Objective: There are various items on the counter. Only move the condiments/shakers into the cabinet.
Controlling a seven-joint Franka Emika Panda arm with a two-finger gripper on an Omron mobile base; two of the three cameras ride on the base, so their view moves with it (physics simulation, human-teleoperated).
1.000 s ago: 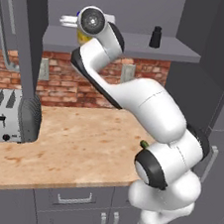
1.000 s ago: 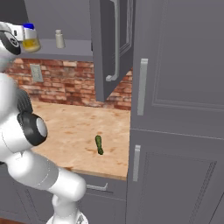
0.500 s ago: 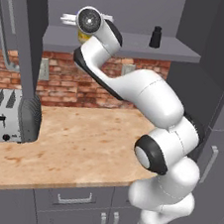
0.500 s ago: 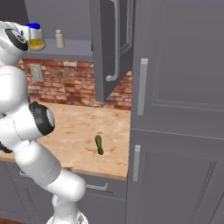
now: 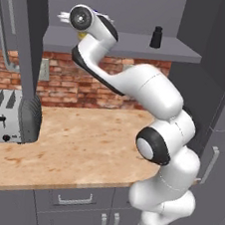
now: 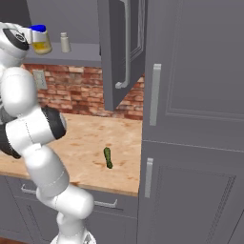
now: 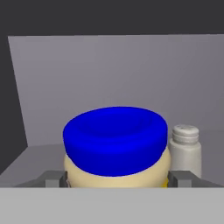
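Sitting between the gripper's [image 7: 117, 178] parted fingers, the blue-lidded jar [image 7: 115, 146].

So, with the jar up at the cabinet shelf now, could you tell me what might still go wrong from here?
1. The yellow jar with the blue lid sits between the gripper fingers close beside the light-grey shaker; pulling back skewed could knock either over.
2. The jar is still held near the shelf front edge, so a snag might pull it loose.
3. The green vegetable on the counter should stay put.
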